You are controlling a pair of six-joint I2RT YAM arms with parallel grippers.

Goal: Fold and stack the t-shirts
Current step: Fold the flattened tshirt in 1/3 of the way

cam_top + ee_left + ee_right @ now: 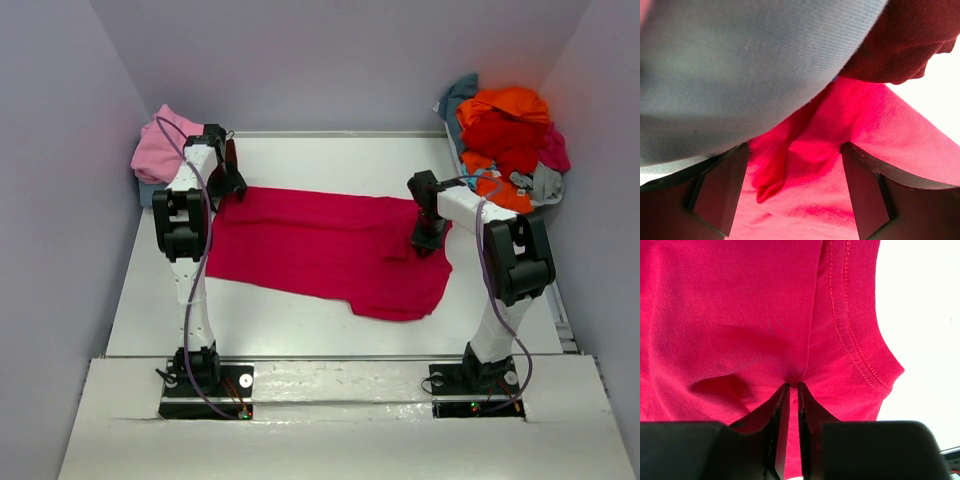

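Right gripper (793, 386) is almost closed. Its two black fingers (771, 420) pinch a raised fold of the magenta t-shirt (320, 245) between their tips, near a double-stitched hem (860, 347). The left gripper (794, 147) stands wide. Its fingers (715, 195) are far apart, and the magenta cloth lies between them but is not squeezed.

The tabletop (300, 330) is white and smooth, and plain pale grey-lilac walls (330, 60) close it in on three sides. The magenta t-shirt is spread across the middle of the tabletop, somewhat crooked, and its right part comes closer to the near edge.

In the far left corner a pink t-shirt (160, 140) lies on top of a dusty blue t-shirt (750, 70). A maroon t-shirt (905, 40) shows just beside them in the left wrist view. In the far right corner is a pile of t-shirts (505, 135): orange and red on top, with grey, pink and blue at the sides.

The left arm (185, 225) rises from its base at the near edge and runs along the left edge. Its wrist is bent down onto the far left corner of the magenta t-shirt, close to the pink one. The right arm (515, 255) leans over the right edge with its elbow high. Its forearm reaches inward and down onto the right part of the shirt. A thin purple cable (205, 270) runs along each arm.
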